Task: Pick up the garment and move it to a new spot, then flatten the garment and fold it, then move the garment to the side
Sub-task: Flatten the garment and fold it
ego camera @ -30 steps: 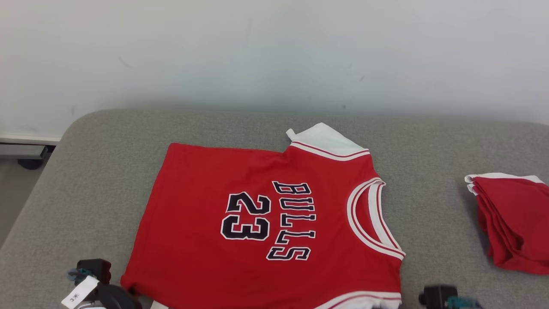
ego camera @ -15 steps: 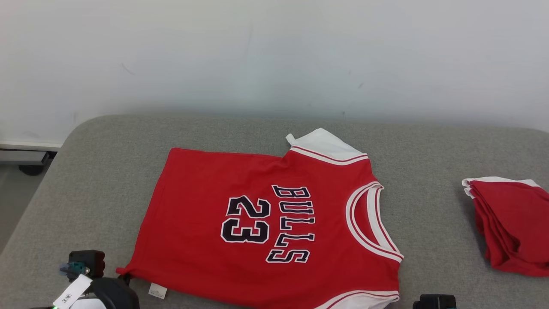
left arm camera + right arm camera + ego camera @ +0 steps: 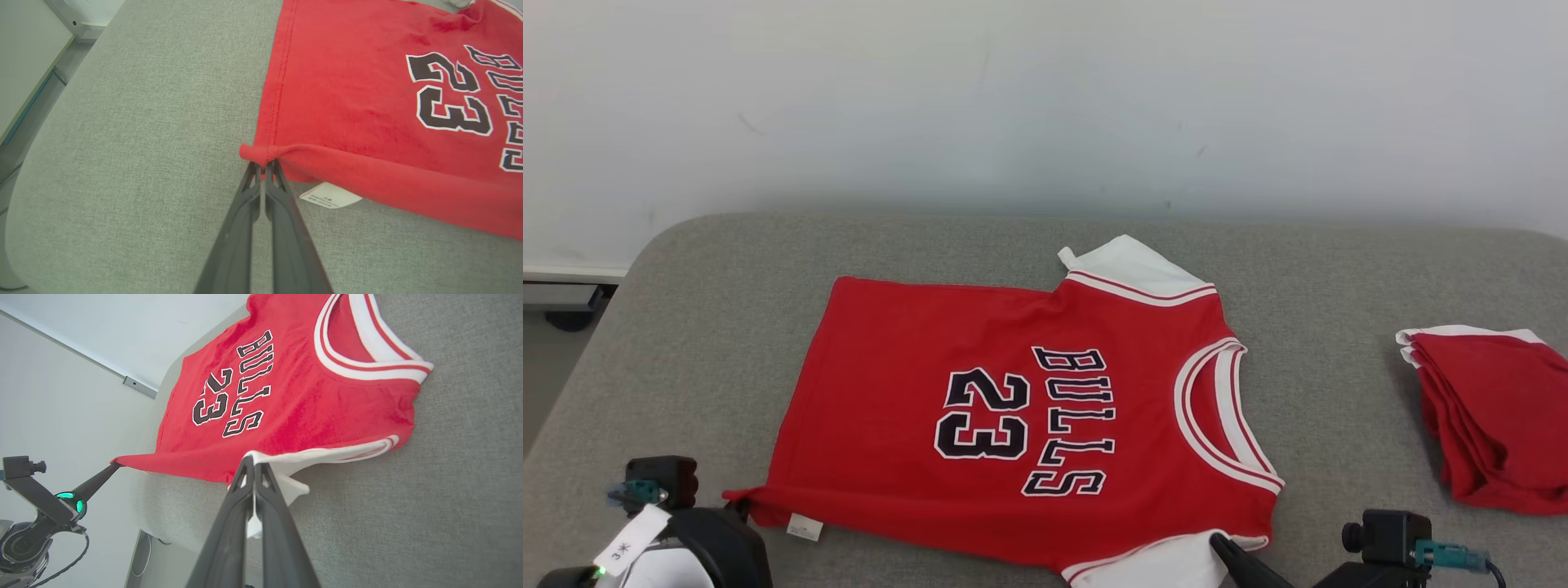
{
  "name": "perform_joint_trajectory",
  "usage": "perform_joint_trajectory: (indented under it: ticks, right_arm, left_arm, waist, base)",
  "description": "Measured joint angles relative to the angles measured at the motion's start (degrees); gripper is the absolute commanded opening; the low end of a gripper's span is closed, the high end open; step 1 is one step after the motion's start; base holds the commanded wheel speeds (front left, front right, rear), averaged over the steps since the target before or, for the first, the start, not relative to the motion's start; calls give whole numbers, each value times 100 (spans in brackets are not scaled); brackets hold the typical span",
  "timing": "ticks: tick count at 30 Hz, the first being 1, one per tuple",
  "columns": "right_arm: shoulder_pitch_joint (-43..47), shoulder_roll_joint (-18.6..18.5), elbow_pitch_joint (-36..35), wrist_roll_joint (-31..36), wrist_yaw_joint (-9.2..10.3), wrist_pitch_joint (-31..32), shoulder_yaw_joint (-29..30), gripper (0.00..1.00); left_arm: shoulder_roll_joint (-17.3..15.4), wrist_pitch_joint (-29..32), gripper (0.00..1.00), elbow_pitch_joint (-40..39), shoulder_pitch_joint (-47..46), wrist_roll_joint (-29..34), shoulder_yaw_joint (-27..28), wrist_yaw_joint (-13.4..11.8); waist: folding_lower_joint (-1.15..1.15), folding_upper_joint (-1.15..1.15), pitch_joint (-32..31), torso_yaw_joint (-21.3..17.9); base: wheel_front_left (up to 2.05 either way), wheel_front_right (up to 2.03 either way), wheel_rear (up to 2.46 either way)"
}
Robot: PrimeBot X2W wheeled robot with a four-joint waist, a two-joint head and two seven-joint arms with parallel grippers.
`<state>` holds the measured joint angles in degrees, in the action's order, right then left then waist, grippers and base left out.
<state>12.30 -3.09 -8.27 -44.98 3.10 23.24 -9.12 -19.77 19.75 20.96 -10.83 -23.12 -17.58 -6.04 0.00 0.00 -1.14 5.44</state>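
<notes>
The red sleeveless basketball shirt with black "BULLS 23" letters and white edges lies mostly flat in the middle of the grey cloth-covered surface. Its neck hole points to the right. The left tool is squeezed tight on the shirt's near bottom corner, and the cloth there is pulled into a little point. A small white tag peeks out from under the hem, just beside that tool. The right tool is squeezed tight on the white edge near the closer armhole, I think, but the cloth is bunched up there. The shirt's near edge runs between the two tools. A pile of folded red clothes sits well apart, on the right.
</notes>
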Motion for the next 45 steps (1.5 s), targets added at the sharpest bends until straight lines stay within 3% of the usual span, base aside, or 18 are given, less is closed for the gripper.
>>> perform_joint_trajectory:
  ticks: [18,29,45]
  right_arm:
    - [-1148,9,166,-533,221,310,185,0]
    - [-2124,10,968,-747,314,354,222,0]
    - [-3213,2,2124,-1043,399,-83,47,0]
  left_arm:
    - [-152,369,0,253,-672,8,3,58]
    - [-297,719,0,756,-1217,90,-159,291]
    - [-158,893,0,1352,-1843,119,-334,515]
  waist:
    - [0,0,286,-227]
    - [0,0,496,-354]
    - [0,0,794,-385]
  base:
    - [0,0,0]
    - [0,0,0]
    - [0,0,0]
